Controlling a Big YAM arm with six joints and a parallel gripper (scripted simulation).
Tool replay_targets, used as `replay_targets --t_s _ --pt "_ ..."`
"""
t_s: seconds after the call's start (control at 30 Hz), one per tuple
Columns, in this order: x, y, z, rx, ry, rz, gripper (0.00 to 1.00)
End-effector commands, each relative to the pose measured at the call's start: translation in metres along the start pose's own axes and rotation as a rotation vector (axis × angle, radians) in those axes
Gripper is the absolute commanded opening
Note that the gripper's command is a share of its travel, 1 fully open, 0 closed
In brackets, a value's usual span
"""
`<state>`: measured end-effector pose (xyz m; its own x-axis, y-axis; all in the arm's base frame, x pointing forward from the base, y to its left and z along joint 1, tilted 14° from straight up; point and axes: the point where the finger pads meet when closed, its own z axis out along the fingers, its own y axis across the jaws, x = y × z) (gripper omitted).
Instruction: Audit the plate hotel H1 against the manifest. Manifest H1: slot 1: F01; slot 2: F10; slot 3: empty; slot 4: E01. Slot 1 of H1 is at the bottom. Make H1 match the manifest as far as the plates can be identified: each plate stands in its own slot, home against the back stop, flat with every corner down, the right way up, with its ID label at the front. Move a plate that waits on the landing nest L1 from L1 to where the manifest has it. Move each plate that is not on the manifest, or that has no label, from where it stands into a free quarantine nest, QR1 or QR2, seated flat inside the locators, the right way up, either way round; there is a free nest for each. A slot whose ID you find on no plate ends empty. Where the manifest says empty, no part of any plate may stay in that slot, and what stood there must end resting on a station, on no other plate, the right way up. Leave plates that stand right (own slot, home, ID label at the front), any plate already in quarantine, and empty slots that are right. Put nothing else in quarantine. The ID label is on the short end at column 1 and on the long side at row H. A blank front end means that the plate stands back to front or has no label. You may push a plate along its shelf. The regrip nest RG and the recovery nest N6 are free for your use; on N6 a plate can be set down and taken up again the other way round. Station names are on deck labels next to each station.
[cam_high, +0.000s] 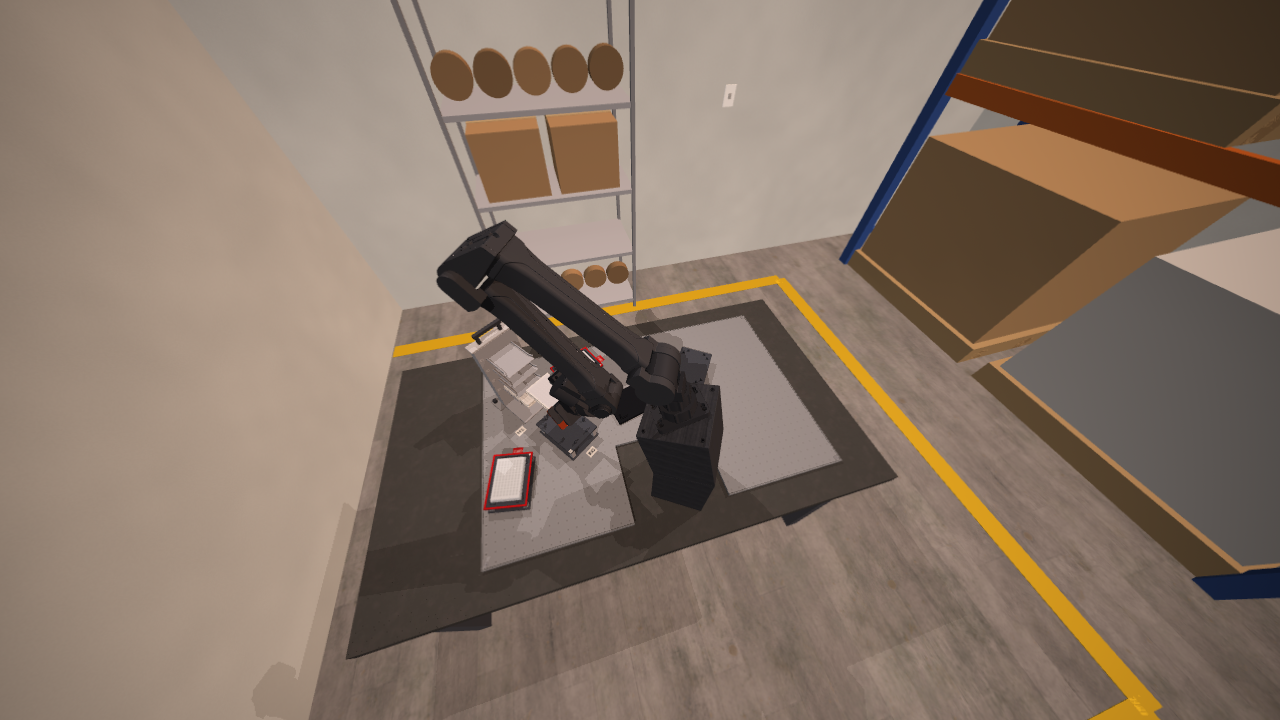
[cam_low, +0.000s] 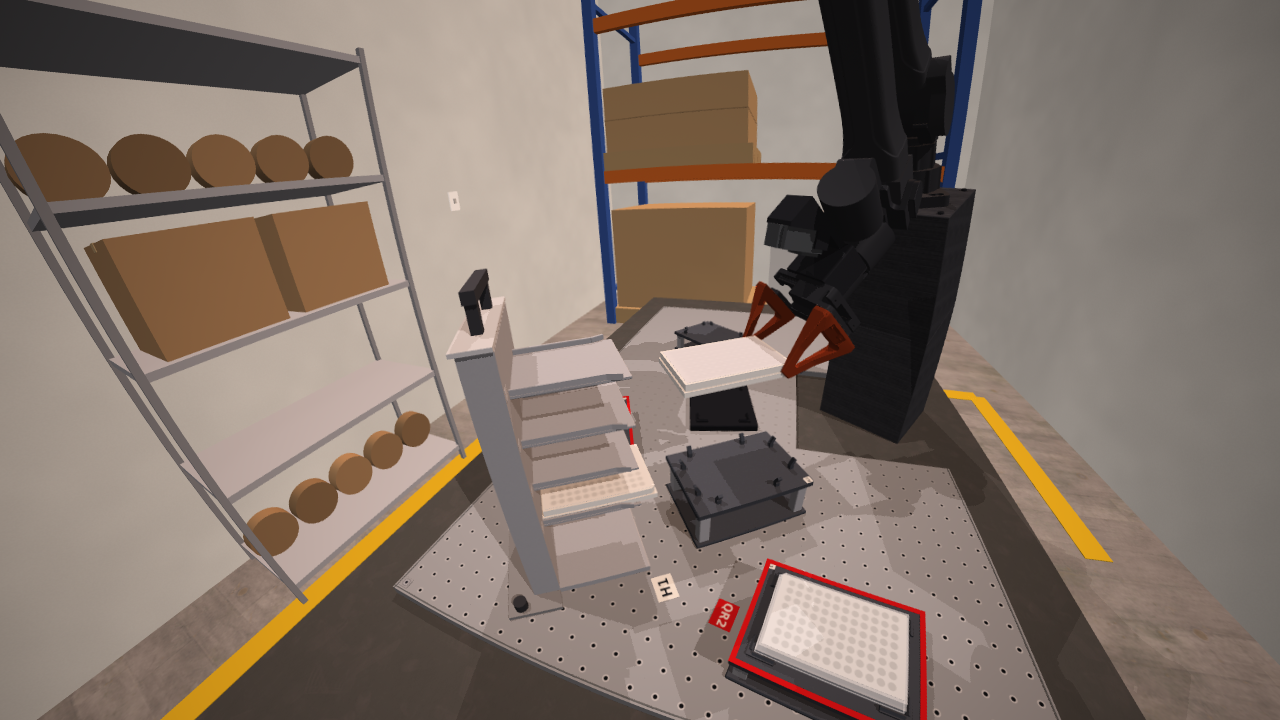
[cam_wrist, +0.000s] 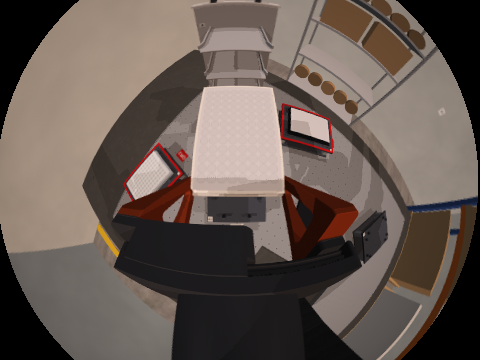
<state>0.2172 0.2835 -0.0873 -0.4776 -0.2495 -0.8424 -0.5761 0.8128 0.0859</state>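
My gripper (cam_low: 794, 333) is shut on a white well plate (cam_low: 723, 362) by its near short end and holds it level in the air, above a low black nest (cam_low: 723, 413). In the wrist view the plate (cam_wrist: 235, 140) reaches away from my red fingers towards the hotel H1 (cam_wrist: 235, 40). H1 (cam_low: 554, 447) is a grey tower of shelves. One white plate (cam_low: 595, 488) lies in its second slot from the bottom; the other shelves look bare. Another white plate (cam_low: 836, 640) sits flat in the red-framed nest QR2.
A raised dark nest with pins (cam_low: 738, 488) stands in front of H1. A second red-framed nest (cam_wrist: 307, 128) right of H1 seems to hold a white plate. Another dark nest (cam_low: 707, 335) lies behind. The black arm pedestal (cam_low: 895, 331) stands at the right.
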Motion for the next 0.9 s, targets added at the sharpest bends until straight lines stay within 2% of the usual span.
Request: replay_targets --t_s 0.0,0.27,0.33,0.37,0.43,0.87 --pt "-0.001 0.001 -0.013 -0.005 0.008 0.003 0.86" --pt "-0.005 0.001 -0.018 -0.005 0.008 0.004 0.86" --pt "-0.005 0.001 -0.018 -0.005 0.008 0.004 0.86" --pt "-0.01 0.004 -0.013 -0.011 -0.006 0.009 0.86" --pt "-0.007 0.001 -0.02 -0.007 0.008 0.004 0.86" --pt "-0.014 0.001 -0.028 -0.007 0.006 0.004 0.86"
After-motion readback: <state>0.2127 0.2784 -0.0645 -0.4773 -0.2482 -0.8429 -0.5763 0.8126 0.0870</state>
